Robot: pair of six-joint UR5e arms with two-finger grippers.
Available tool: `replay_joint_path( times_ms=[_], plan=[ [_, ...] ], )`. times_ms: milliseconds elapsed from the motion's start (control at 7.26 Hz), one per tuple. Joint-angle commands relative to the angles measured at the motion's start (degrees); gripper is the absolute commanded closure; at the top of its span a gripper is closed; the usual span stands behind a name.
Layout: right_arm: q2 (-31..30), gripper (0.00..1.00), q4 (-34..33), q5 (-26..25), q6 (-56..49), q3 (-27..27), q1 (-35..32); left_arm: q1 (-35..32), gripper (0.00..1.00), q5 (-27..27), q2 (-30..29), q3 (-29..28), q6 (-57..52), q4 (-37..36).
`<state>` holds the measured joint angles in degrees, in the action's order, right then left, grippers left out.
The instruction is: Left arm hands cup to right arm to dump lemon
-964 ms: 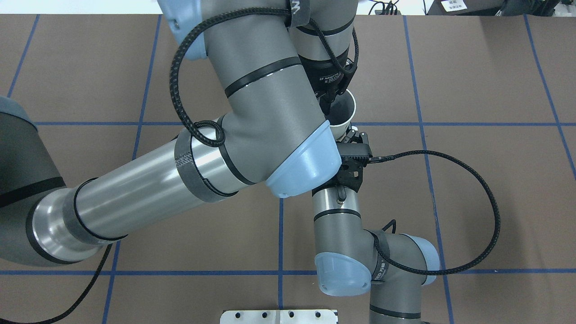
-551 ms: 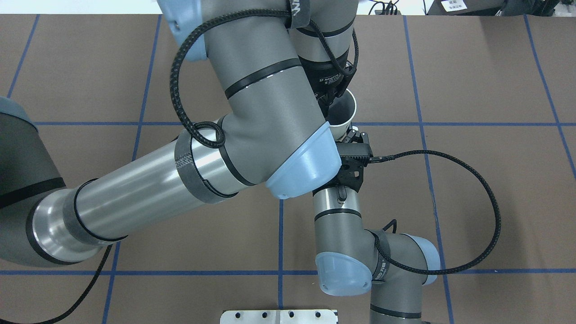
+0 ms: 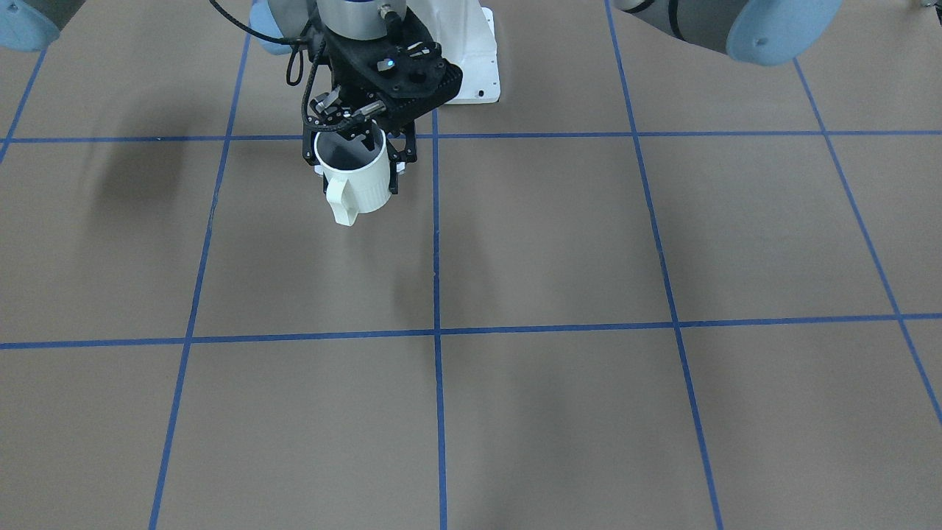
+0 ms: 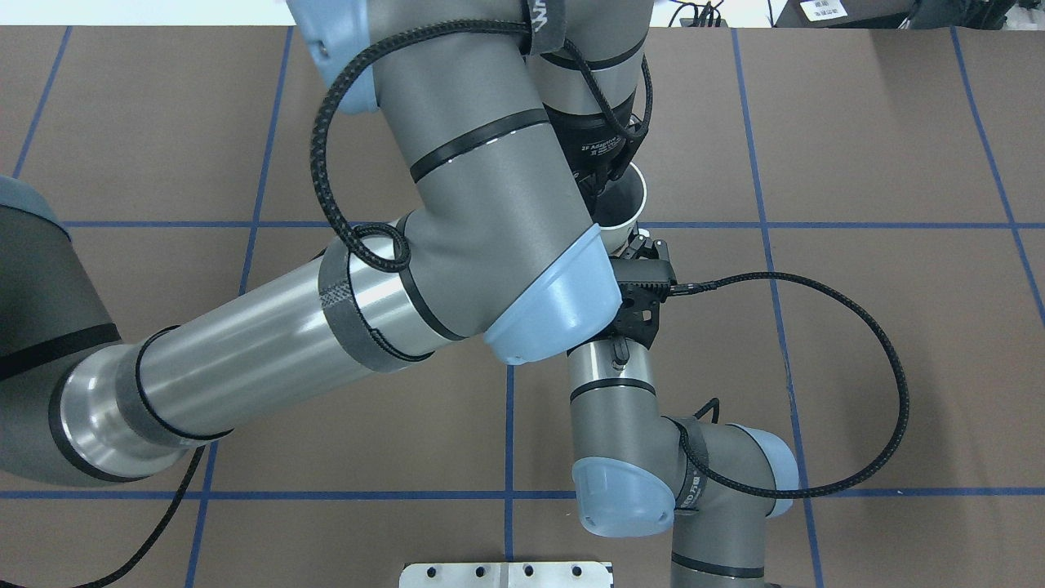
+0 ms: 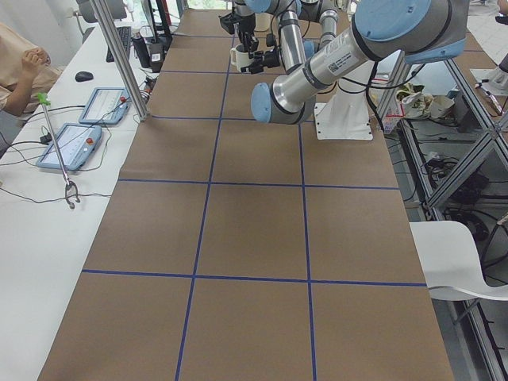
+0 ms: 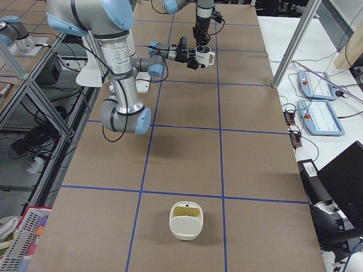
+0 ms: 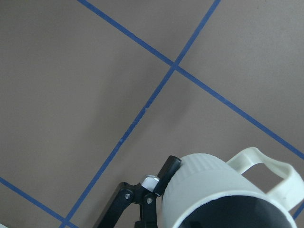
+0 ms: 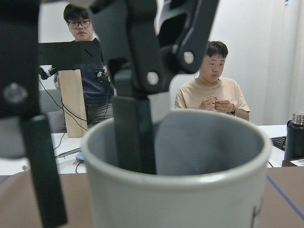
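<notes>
**Cup hanging upright between 2 grippers, mouth up**

We are looking down on a brown gridded table. The left arm is arching over and dropping its gripper straight down. The right arm is coming in level from the robot's side.

The cup is hanging in the air near the robot's base. Its axis is vertical and its handle is pointing away from the base.

The right gripper is bracketing the cup's body with 1 pad on each flank. We are reading it as clamped on the cup.

The left gripper is straddling the rim wall, with 1 finger inside and 1 outer finger outside. In the right wrist view a sliver of background is showing between the outer finger and the wall. We are judging these fingers parted, not pinching.

We are judging the left gripper's way out to be straight up along the cup's axis. Any sideways drift is risking a knock on the wall.

No lemon is showing in any view, and the cup's inside is showing only dim grey. A white container is sitting well apart, toward the table's right end.
</notes>
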<state>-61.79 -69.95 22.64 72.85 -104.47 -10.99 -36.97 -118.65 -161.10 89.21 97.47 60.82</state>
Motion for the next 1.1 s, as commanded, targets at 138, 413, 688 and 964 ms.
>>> replay_joint_path(
  times_ms=[138, 413, 688, 964],
  plan=[
    [-0.1, 0.66, 0.1, -0.1, 0.0, 0.0, 0.0, 0.1, 1.00, -0.1, -0.2, 0.0, 0.3, -0.3],
    [-0.2, 0.00, 0.1, -0.1, 0.0, 0.1, 0.1, 0.0, 1.00, -0.4, -0.4, -0.1, 0.2, -0.3],
    [-0.4, 0.00, 0.1, -0.1, 0.0, 0.6, 0.8, -0.1, 1.00, -0.5, -0.6, 0.1, 0.3, -0.4],
    [-1.0, 0.00, 0.0, 0.2, -0.1, 1.2, 2.0, -0.8, 1.00, -0.5, -0.9, 2.3, 1.0, -0.4]
  ],
)
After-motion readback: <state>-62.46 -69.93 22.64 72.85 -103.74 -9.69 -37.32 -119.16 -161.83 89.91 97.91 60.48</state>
